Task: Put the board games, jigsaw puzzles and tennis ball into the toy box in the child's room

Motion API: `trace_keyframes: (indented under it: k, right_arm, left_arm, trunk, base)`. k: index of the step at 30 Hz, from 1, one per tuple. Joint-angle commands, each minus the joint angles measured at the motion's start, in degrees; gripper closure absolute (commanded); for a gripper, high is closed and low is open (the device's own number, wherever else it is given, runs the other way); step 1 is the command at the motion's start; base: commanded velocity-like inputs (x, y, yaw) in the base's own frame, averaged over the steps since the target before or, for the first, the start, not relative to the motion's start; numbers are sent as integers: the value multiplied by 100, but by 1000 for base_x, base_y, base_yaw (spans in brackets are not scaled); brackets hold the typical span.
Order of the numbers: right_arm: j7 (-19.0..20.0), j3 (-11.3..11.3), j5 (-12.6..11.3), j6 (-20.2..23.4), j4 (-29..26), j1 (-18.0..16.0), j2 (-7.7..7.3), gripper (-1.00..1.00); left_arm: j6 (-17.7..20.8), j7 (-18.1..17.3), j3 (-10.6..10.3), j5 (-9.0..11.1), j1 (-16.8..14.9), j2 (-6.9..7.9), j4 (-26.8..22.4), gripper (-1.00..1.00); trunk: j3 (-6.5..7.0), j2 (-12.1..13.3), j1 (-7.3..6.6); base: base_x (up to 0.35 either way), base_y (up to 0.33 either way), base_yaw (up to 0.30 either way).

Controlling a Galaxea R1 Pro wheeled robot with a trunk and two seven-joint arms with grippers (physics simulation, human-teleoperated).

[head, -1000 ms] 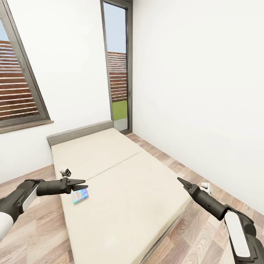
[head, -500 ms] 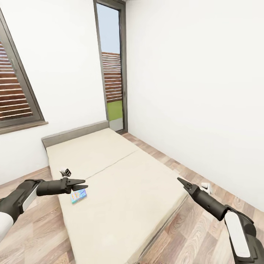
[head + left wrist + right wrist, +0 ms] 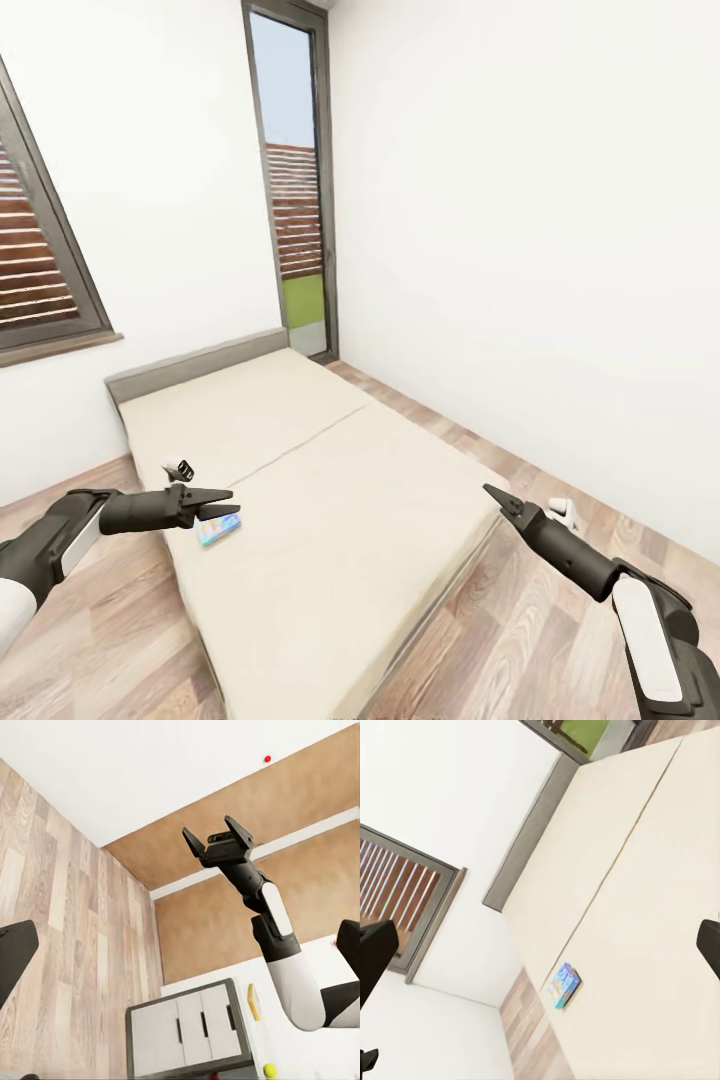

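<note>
At lower left of the head view, our left gripper (image 3: 222,503) has its fingers spread apart, empty. At lower right, our right gripper (image 3: 497,496) also stands open, as the left wrist view confirms. Just below the left fingers, a colourful board game (image 3: 219,529) lies flat on the bed (image 3: 350,500); its lettering is too small to read. Beyond stand a tall window (image 3: 292,200) and white walls.

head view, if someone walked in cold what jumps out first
A large bare cream bed takes up the middle of the room, with one small colourful board game lying near its edge, just under the left gripper. Behind it, a tall narrow glass door in the corner shows slatted fencing and green grass outside. The right gripper hovers off the bed's other side, above the wood floor.
</note>
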Motion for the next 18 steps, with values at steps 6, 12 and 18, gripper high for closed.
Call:
trace_keyframes:
  k: [6,12,18]
  right_arm:
    - [14,-10,-4,41,-1,-6,3,-100]
    - [14,-12,-4,41,-2,-4,3,-100]
    - [21,-12,-4,41,-1,-5,6,-100]
  left_arm:
    - [61,-22,-29,21,-6,8,1,-100]
    - [61,-22,-29,21,-6,8,3,-100]
    - [61,-22,-29,21,-6,8,2,-100]
  trunk:
    - [-13,-14,3]
    - [-13,-14,3]
    - [-13,-14,3]
  base:
    - [-24,116,-237]
    - [-2,156,-86]
    - [0,243,-38]
